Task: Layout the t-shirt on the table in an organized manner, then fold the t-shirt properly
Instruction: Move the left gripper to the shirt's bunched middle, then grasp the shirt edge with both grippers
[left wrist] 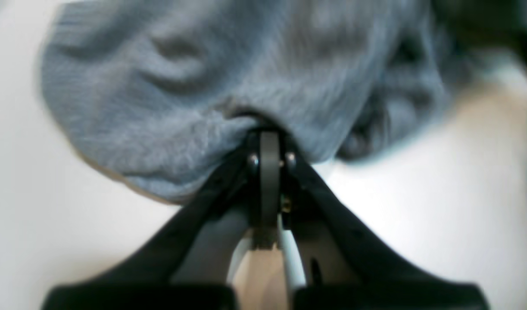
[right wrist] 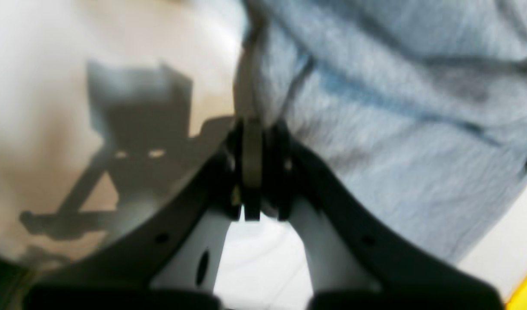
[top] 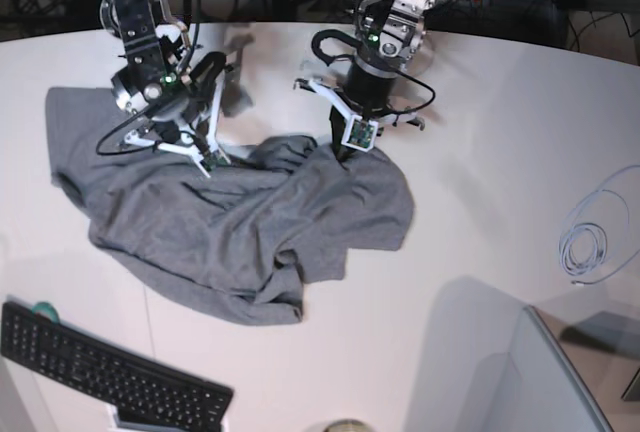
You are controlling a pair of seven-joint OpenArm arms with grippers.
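Both sets of jaws are clenched on the t-shirt: the left gripper and right gripper pinch its far edge, while it lies rumpled on the table.

Grey t-shirt (rumpled, unfolded) on white table

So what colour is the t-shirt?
Plain heather grey t-shirt, no pattern; clearest in the base view.
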